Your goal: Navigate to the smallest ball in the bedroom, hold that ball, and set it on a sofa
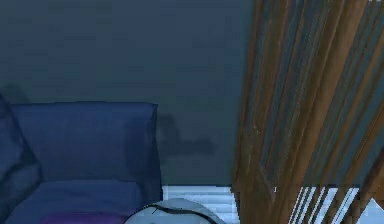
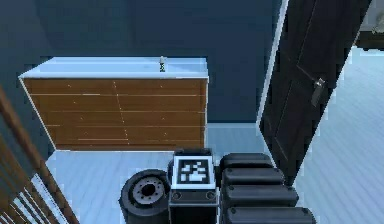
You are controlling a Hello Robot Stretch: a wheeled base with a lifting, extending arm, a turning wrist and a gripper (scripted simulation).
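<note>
Ball: where it lies I cannot tell, nor whether the gripper [image 2: 148, 196] carries anything. Blue sofa [image 1: 85, 140] sits close, off the gripper's reach line; I'd have it turn on the spot to square the arm [image 2: 250, 185] to the seat, clear of the wooden slats [image 1: 300, 110].

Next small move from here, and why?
Probably rotate toward the forward view's left: the blue sofa sits ahead on that side, while the arm side faces a wooden dresser, so the arm could not yet reach the sofa.
</note>
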